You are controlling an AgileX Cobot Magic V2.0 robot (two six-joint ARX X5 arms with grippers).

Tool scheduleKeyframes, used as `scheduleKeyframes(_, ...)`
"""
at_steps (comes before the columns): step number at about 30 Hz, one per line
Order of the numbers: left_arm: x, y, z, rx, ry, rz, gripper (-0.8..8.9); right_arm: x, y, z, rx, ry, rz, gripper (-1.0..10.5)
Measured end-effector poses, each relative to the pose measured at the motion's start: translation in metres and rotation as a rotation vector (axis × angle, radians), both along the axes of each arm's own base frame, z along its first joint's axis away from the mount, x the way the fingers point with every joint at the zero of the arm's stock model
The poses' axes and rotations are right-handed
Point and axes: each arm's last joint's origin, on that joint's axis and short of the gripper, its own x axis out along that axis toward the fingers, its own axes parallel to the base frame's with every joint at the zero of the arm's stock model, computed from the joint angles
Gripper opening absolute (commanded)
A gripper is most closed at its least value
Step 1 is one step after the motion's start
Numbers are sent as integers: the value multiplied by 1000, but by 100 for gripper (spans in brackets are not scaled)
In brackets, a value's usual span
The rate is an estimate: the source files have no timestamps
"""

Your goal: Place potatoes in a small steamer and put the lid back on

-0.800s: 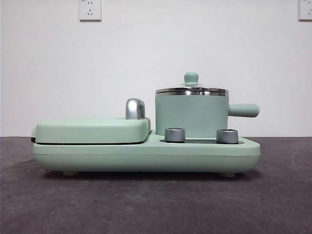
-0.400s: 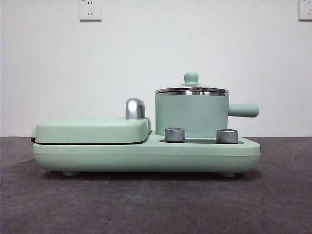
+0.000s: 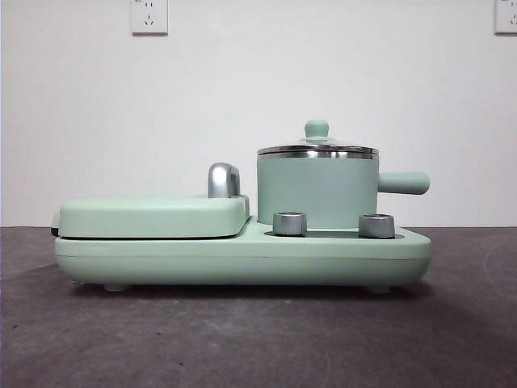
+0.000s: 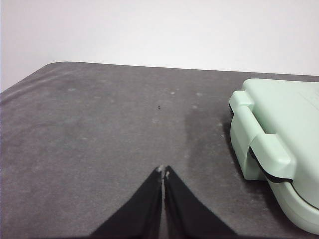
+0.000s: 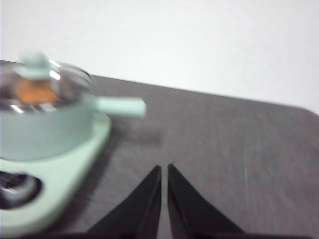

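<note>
The small steamer (image 3: 317,190), a mint-green pot with a steel rim and a stubby side handle, stands on the right of the green cooker base (image 3: 242,257). The glass lid (image 3: 317,145) with its green knob sits on the pot. In the blurred right wrist view the orange-brown potato (image 5: 34,91) shows through the lid (image 5: 42,82) inside the steamer (image 5: 45,124). My right gripper (image 5: 164,168) is shut and empty over bare table beside the pot's handle. My left gripper (image 4: 163,172) is shut and empty over bare table beside the griddle's end.
A flat mint-green lidded griddle (image 3: 153,217) takes the left half of the base, with a chrome hinge (image 3: 224,180) behind it; it also shows in the left wrist view (image 4: 279,149). Two steel knobs (image 3: 290,223) sit in front of the pot. Dark grey table (image 3: 242,339) all around.
Nothing has visibly changed in the front view; the right wrist view is motion-blurred.
</note>
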Motion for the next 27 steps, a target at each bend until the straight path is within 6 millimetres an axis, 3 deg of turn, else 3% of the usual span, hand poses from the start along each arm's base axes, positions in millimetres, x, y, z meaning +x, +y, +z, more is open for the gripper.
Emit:
scheduleKeyframes(3,0,0,0,0,0,0,6,3,-4,-38,31,6,-50,18)
scheduleKeyframes(7,0,0,0,0,0,0,6,7,-7,-59,76,-4,-89,18)
scheduleKeyframes(27,0,0,0,0,0,0,6,7,-8,-61,95,15,-106,18)
